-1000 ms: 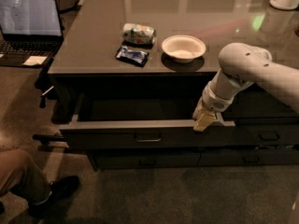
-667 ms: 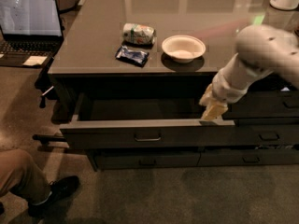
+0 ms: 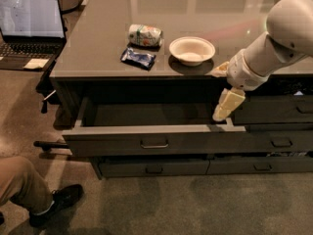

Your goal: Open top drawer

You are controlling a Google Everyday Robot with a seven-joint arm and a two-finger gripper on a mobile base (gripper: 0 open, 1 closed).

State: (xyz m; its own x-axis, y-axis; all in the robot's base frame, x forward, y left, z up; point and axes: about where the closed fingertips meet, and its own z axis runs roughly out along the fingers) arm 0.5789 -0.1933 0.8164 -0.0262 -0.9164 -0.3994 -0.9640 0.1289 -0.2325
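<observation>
nearest, at seven o'clock: a bystander's leg point(image 3: 19, 185) and dark shoe point(image 3: 56, 207), tucked clear of the drawer's travel. just beyond, at six o'clock: shallow lower drawers point(image 3: 154, 168), shut. above them, dead centre: the top drawer point(image 3: 112, 140), pulled well out from under the surface, front standing forward of its neighbours, inside looking bare, bar handle point(image 3: 154, 144) untouched. judged from that gap, opening largely done. at three o'clock from the handle: the pincer point(image 3: 227, 105), pointing down at the right end of the drawer front, lifted clear above its top edge, not touching. released, fingers spread. reaching in from two o'clock: the pale arm point(image 3: 274, 38). farther, on the surface point(image 3: 98, 48): white bowl point(image 3: 191, 50) at one o'clock, blue packet point(image 3: 138, 58) and tipped can point(image 3: 145, 35) at twelve, set back from the edge, so out of the drawer's way. farthest, at ten o'clock: an open laptop point(image 3: 30, 28).
</observation>
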